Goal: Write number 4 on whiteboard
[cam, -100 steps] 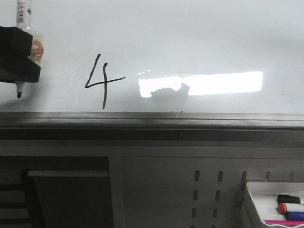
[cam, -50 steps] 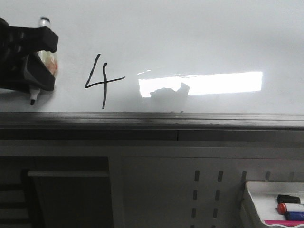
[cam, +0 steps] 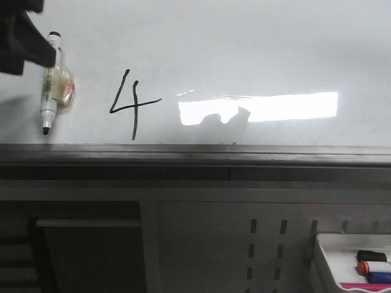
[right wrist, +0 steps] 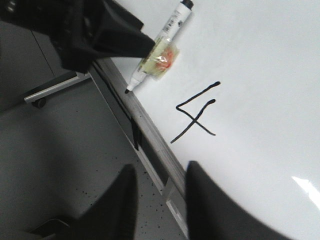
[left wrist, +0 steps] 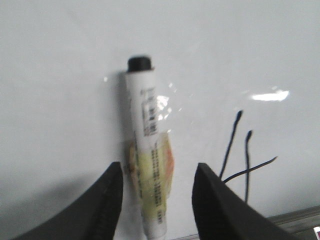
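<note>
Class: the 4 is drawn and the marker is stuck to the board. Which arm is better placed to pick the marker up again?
Left. Its open gripper straddles the marker, while the right gripper hangs off the whiteboard.

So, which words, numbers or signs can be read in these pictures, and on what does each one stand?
"4": hand-drawn in black strokes, the number 4 on the whiteboard.
Small print on the label of the marker lying against the board, between the open fingers of the left gripper: too blurred to read.
Markers in the tray at the lower right: no readable text.
</note>
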Robot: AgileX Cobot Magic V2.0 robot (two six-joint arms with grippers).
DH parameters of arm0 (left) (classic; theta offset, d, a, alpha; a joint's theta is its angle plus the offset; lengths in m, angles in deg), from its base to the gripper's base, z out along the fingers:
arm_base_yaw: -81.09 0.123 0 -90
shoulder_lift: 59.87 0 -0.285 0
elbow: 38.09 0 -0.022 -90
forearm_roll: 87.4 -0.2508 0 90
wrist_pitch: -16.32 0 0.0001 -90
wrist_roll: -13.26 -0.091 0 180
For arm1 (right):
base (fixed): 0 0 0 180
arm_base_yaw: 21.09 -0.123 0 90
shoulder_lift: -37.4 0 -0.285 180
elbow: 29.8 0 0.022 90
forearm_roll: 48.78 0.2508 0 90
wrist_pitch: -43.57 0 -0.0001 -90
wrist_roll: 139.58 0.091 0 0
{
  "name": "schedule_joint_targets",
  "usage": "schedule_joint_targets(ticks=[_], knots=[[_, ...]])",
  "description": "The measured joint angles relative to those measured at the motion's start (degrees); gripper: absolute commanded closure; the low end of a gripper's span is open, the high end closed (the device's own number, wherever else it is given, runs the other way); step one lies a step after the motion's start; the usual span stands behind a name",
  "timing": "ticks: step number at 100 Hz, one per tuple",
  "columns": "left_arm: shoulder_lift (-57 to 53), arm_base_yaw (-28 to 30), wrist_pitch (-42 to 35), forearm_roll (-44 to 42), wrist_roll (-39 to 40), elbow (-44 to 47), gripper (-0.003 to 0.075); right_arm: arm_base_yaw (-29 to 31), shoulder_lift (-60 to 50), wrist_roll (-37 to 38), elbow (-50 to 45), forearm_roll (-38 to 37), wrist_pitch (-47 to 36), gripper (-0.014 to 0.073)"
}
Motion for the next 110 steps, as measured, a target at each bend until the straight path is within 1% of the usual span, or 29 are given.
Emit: schedule_joint_targets(ticks=[9,11,14,15,34,44,56,69,83,97,110], knots=[[-6.21,0.0,-0.11,-2.38,0.0,0.23,0.0606,0.52,-2.85,0.0,-2.38,-0.1,-2.43,0.0656],[-7.73,0.0,-0.11,-3.17,0.0,0.55,0.0662,0.51,-3.69,0.0,-3.16,-0.1,-3.0,0.0656],[-9.82,0.0,-0.11,-4.28,0.0,0.93,0.0706,0.51,-4.91,0.0,-4.37,-0.2,-4.66,0.0656],[-10.87,0.0,-0.11,-4.84,0.0,1.04,0.0744,0.51,-5.23,0.0,-4.71,-0.2,-5.0,0.0655],[-25.1,0.0,-1.02,-10.56,0.0,6.86,0.0741,0.51,-16.66,0.0,-17.78,-0.2,-18.09,0.0655],[-32.77,0.0,-2.88,-12.95,-0.36,12.3,0.074,0.51,-24.23,0.0,-26.25,0.13,-26.28,0.0657],[-41.27,0.0,-5.07,-16.23,-0.47,19.37,0.074,0.51,-33.06,0.0,-36.66,0.36,-32.86,0.0657],[-48.93,0.0,-5.22,-17.85,-0.41,25.87,0.0741,0.51,-42.11,0.1,-46.37,0.48,-35.1,0.0658],[-53.87,0.0,-5.22,-18.0,-0.41,30.06,0.0741,0.51,-49.15,0.1,-53.19,0.48,-35.32,0.0658],[-55.08,0.0,-5.22,-18.0,-0.41,31.45,0.0741,0.51,-53.1,0.1,-56.28,0.48,-35.32,0.0658],[-55.08,0.0,-5.22,-18.0,-0.41,31.54,0.0741,0.51,-53.72,0.1,-56.75,0.48,-35.46,0.0658]])
